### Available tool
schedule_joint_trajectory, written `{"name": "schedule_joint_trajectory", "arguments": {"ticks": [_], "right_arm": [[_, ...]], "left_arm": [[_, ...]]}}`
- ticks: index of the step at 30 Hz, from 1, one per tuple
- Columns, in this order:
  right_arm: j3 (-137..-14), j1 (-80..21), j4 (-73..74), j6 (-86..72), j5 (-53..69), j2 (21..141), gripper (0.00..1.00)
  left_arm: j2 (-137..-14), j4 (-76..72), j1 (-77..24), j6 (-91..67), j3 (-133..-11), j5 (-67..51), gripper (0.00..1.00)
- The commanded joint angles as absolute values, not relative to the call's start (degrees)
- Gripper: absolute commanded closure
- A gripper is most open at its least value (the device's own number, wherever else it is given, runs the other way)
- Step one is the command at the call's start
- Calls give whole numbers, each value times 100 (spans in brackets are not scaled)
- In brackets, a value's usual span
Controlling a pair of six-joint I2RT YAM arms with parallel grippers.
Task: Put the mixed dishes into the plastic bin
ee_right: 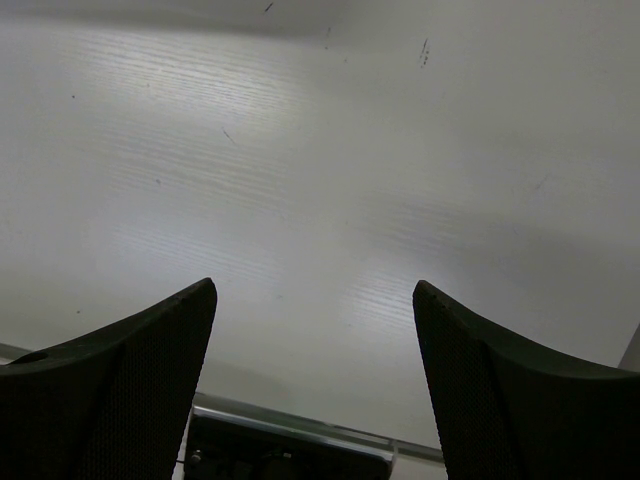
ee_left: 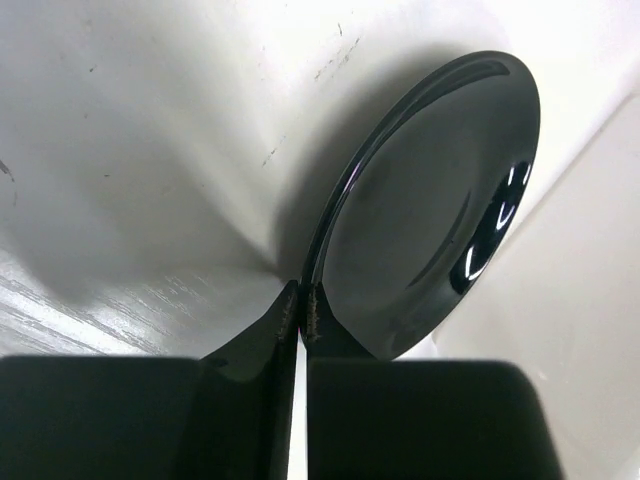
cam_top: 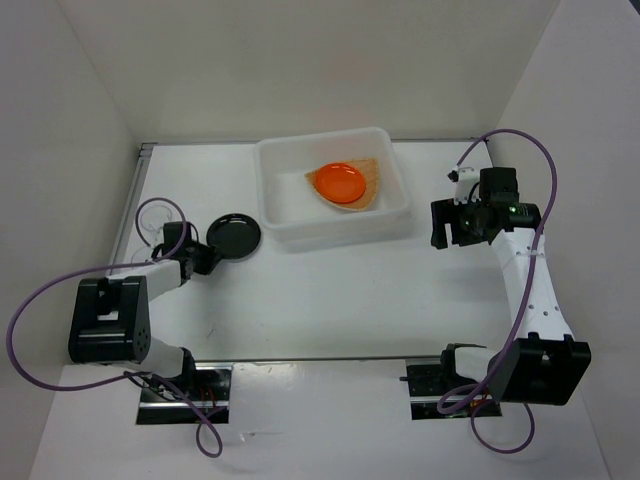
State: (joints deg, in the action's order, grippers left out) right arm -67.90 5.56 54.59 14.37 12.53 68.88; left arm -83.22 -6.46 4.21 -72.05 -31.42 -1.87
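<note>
My left gripper [cam_top: 206,256] is shut on the near rim of the glossy black plate [cam_top: 236,236], left of the plastic bin [cam_top: 340,228]. In the left wrist view the fingertips [ee_left: 302,300] pinch the black plate's [ee_left: 430,220] edge, and the plate is seen at a slant. The orange plate [cam_top: 338,181] lies on the tan woven tray [cam_top: 373,176] inside the bin. Faint clear cups [cam_top: 156,214] stand at the far left, behind the left gripper. My right gripper [cam_top: 450,228] is open and empty, right of the bin; its wrist view [ee_right: 315,290] shows mostly bare table.
White walls close in the table on the left, back and right. A metal strip [cam_top: 130,200] runs along the table's left edge. The arm bases [cam_top: 110,320] sit at the near edge.
</note>
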Motion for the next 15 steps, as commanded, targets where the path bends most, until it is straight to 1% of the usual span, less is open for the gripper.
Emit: {"name": "schedule_joint_trajectory", "arguments": {"ticks": [1, 3, 6, 10, 15], "right_arm": [[-6829, 598, 5458, 1389, 1213, 6715, 16], [-6829, 650, 5458, 1389, 1213, 6715, 16], [-6829, 650, 5458, 1389, 1213, 6715, 16], [-6829, 650, 5458, 1389, 1213, 6715, 16], [-6829, 650, 5405, 1389, 1266, 6715, 16]], "left_arm": [[-8429, -405, 439, -7005, -3313, -167, 97], [-8429, -326, 439, -7005, -3375, -115, 100], [-8324, -45, 439, -7005, -3375, -1, 100], [-7623, 508, 439, -7005, -3594, 421, 100], [-6620, 1344, 387, -7119, -4367, 1177, 100]]}}
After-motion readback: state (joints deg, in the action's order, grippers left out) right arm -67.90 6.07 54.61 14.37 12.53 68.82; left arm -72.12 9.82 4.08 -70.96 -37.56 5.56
